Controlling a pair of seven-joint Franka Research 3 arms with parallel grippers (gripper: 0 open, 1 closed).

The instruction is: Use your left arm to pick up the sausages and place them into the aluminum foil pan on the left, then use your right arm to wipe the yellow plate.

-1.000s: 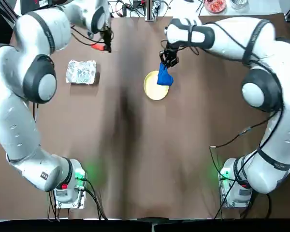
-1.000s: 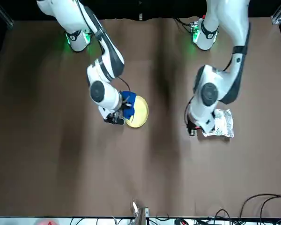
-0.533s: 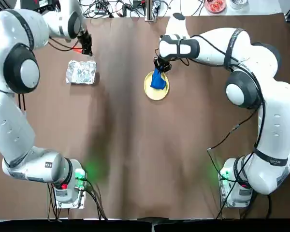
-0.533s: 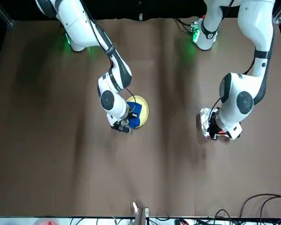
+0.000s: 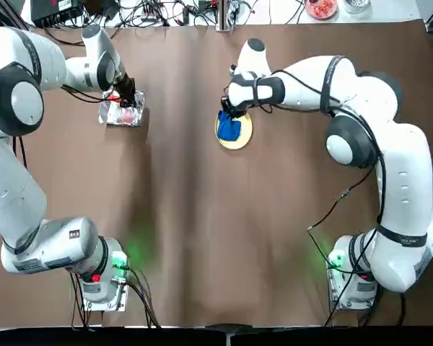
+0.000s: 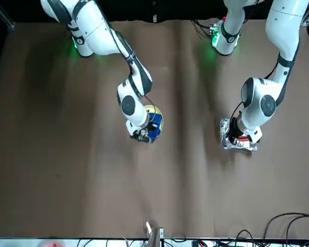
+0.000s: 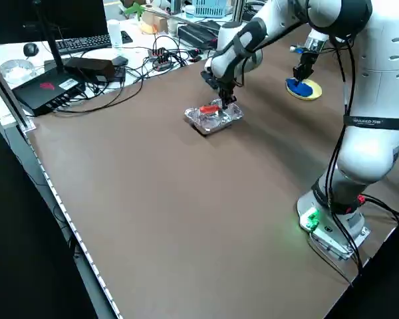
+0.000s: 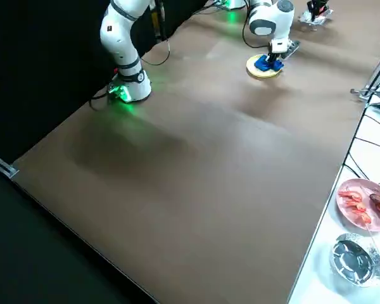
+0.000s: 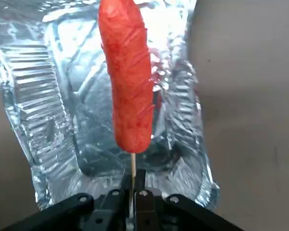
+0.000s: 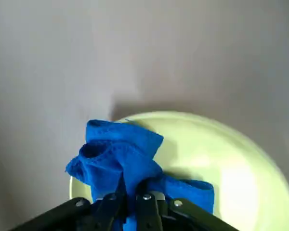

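The left arm's jaws (image 9: 133, 185), clamped on a thin wooden stick, hold an orange-red sausage (image 9: 127, 77) over the crinkled silver foil pan (image 9: 62, 120) at the far left of the brown counter (image 5: 195, 238). The right arm's jaws (image 10: 132, 202), closed on a bunched blue cloth (image 10: 130, 159), work at the round pale-yellow plate (image 10: 231, 168), right of the pan. Good placing calls for centering the whole sausage within the pan's walls, lowering it level and releasing near the bottom, clear of the soft rim. Good wiping calls for light, flat strokes, lest the plate slide.
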